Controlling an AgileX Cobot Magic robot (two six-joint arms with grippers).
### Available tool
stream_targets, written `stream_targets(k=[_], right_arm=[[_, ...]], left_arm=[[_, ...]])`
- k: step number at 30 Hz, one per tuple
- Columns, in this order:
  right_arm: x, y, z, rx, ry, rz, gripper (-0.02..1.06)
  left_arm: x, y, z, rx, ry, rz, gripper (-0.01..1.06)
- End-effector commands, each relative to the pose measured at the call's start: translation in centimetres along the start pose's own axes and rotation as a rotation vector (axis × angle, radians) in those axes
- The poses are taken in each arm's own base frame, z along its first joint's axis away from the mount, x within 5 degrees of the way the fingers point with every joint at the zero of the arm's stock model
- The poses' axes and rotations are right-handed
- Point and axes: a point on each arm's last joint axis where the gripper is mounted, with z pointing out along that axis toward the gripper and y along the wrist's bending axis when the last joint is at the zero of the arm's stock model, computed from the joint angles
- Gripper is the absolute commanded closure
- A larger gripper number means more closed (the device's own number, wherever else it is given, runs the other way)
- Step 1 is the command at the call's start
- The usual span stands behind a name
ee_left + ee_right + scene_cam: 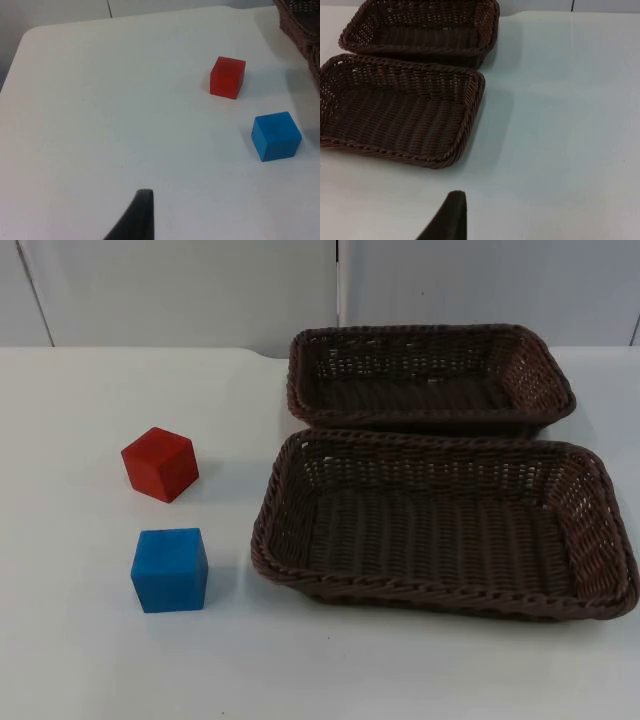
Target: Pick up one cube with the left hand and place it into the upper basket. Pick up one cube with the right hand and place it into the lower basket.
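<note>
- Starting on the left: the left end effector (141,212) hangs over bare white table (60,640), well apart from both cubes. I cannot tell whether it is open or closed, and it is holding nothing.
- The red cube (160,464) sits on the table at the left of centre in the top view, turned so that one corner faces the camera. Nothing is touching it. The left wrist view picks it up too (227,76), resting flat on the table.
- Just below it in the top view, nearer the camera, is the blue cube (170,570). It sits squarer to the frame and a clear gap separates it from the red one. In the left wrist view the blue cube (276,136) also stands free on the table.
- Moving right, the lower basket (268,530) is a wide brown woven tray filling the centre right of the top view. Its left rim is near the blue cube but apart from it. There is nothing inside.
- Behind it, at the upper right of the top view, is the upper basket (548,365). It has the same brown weave and has nothing in it either. Its front rim runs right along the back rim of the lower basket, and I cannot tell whether they touch.
- The right wrist view shows the two baskets one behind the other: the upper basket (491,30) farther off and the lower basket (474,107) closer.
- Last, the right end effector (454,215) hovers over open table, beside the lower basket and not touching it. I cannot tell whether it is open or closed, and it carries nothing.
</note>
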Motion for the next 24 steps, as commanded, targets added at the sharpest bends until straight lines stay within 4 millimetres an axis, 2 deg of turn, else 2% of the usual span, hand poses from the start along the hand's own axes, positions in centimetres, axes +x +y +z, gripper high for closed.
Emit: stream_targets(k=[1,3,7,13,24], right_arm=[[0.0,0.0,0.0,0.008,-0.007,0.004,-0.01],[0.0,0.0,0.0,0.008,-0.007,0.004,-0.01],[0.0,0.0,0.0,0.008,-0.007,0.004,-0.01],[0.0,0.0,0.0,0.008,-0.007,0.004,-0.01],[0.0,0.0,0.0,0.008,-0.007,0.004,-0.01]], left_arm=[[-0.4,0.0,-0.2,0.001,-0.011,-0.012,0.00],[-0.8,0.0,-0.3,0.003,-0.023,-0.013,0.00],[-2.7,0.1,-1.0,-0.005,-0.083,-0.013,0.00],[-4.2,0.3,-0.8,-0.006,-0.098,-0.016,0.00],[-6.0,0.4,2.1,0.030,-0.016,-0.054,0.00]])
